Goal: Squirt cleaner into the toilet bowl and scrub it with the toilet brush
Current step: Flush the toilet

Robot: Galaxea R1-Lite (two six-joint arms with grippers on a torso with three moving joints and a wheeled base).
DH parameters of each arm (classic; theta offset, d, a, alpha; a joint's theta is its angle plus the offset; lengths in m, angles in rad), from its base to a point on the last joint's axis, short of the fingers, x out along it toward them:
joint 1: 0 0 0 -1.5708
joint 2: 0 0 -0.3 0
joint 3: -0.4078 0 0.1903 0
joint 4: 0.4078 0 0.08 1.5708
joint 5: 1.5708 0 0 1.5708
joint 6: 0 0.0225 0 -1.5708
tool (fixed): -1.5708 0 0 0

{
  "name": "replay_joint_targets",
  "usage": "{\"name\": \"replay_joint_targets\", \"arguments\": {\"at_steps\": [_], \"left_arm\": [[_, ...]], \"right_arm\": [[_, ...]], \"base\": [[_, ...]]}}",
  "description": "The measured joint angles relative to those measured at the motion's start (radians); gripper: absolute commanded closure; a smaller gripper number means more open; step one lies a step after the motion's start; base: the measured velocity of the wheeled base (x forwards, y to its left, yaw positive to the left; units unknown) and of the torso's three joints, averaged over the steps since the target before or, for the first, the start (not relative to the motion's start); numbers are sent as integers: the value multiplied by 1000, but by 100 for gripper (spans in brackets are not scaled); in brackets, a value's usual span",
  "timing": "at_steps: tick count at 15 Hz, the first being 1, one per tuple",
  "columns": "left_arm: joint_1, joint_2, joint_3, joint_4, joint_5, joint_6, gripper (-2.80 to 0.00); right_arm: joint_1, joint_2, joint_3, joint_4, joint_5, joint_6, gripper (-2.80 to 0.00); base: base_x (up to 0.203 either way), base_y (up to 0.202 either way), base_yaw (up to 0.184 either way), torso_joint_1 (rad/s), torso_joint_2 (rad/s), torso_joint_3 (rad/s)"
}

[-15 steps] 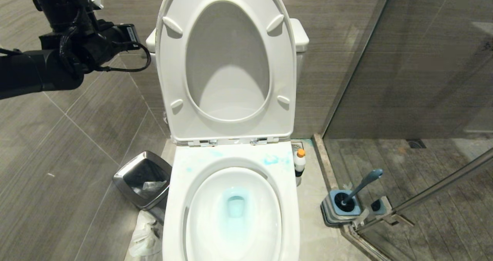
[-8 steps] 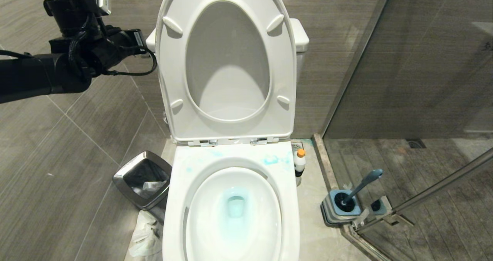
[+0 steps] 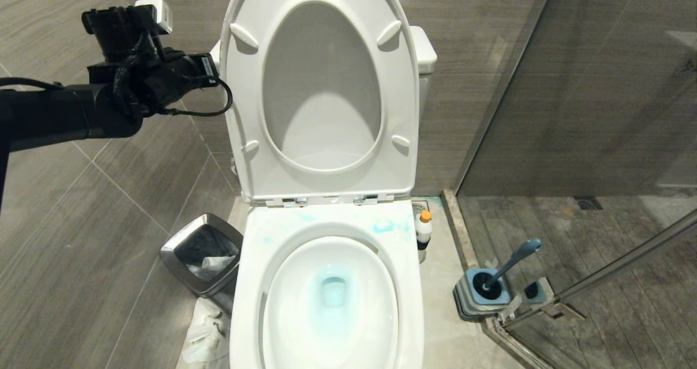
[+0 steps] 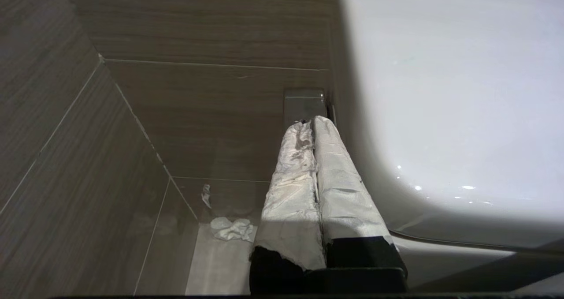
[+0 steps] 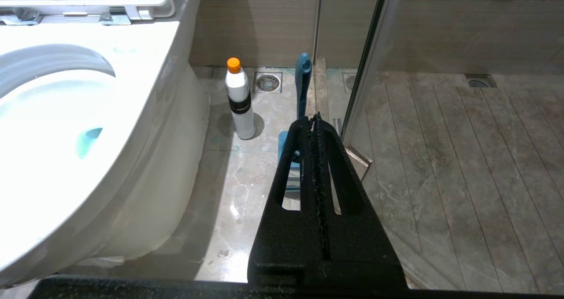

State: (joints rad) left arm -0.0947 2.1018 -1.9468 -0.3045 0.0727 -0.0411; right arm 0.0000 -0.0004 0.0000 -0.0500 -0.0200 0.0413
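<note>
From the head view, the left gripper (image 3: 215, 67) has drifted in toward the raised lid (image 3: 321, 86) over the last second, fingers pressed together and holding nothing, which suggests the cleaning is done, since the toilet bowl (image 3: 326, 298) below it holds blue-tinted water while the cleaner (image 3: 423, 228) and toilet brush (image 3: 503, 268), the brush in its base (image 3: 482, 298), stand far off to its right. In the left wrist view its taped fingers (image 4: 299, 171) sit shut just beside the white tank (image 4: 449, 91), a steel plate (image 4: 304, 105) straight ahead. In the right wrist view the right gripper (image 5: 316, 119) hangs shut and empty, the brush just beyond its tips and the bottle near them, while the steel bin (image 3: 202, 253) left of the bowl holds crumpled paper
</note>
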Motion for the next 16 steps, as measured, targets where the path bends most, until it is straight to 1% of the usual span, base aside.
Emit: {"name": "replay_joint_targets", "arguments": {"at_steps": [4,7,11,16], "left_arm": [[10,17,1,10,0,4,0],[13,21,9,39,-3,21,0],[11,32,10,53,-4,28,0],[8,67,5,77,-30,50,0]], "right_arm": [[0,0,0,0,0,0,0],[0,0,0,0,0,0,0],[0,0,0,0,0,0,0],[0,0,0,0,0,0,0]], "base": [[0,0,0,0,0,0],[0,0,0,0,0,0],[0,0,0,0,0,0],[0,0,0,0,0,0]]}}
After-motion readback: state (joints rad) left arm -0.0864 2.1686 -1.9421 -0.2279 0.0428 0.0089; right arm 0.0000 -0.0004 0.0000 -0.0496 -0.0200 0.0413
